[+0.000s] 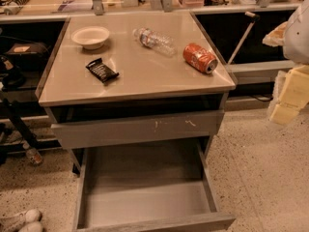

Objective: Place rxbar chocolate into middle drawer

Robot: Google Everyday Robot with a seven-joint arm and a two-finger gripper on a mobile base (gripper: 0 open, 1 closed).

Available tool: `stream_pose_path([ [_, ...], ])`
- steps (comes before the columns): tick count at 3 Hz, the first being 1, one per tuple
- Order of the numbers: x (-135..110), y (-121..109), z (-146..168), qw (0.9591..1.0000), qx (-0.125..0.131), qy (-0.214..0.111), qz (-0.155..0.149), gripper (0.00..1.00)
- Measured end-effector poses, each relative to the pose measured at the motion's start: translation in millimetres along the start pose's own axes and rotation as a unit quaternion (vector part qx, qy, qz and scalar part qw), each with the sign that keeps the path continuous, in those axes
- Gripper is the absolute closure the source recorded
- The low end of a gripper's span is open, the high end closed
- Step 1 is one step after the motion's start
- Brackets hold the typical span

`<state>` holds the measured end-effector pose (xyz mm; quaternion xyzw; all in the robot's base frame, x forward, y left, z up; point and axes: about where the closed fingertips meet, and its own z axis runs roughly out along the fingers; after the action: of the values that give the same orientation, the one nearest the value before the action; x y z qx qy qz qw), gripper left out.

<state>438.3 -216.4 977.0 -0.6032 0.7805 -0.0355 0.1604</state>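
The rxbar chocolate (pixel 102 70), a small flat black wrapped bar with pale stripes, lies on the left part of the cabinet top (pixel 145 76). The middle drawer (pixel 145 202) is pulled wide open below, and its grey floor is bare. My gripper (pixel 290 94), pale yellow, hangs at the right edge of the view beside the cabinet. It is well to the right of the bar, holds nothing that shows, and is partly cut off.
A white bowl (pixel 91 36), a clear water bottle (pixel 153 39) on its side and an orange can (pixel 200 58) on its side share the top. A drawer front with white scuff marks (pixel 140 127) sits above the open drawer. Speckled floor (pixel 260 168) surrounds the cabinet.
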Motion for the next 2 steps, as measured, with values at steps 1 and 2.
stream_pose_path([
  [1,0,0,0,1.0,0.0,0.0,0.0,0.0],
  [2,-20,-28,21,0.9998,-0.014,0.009,0.011,0.0],
])
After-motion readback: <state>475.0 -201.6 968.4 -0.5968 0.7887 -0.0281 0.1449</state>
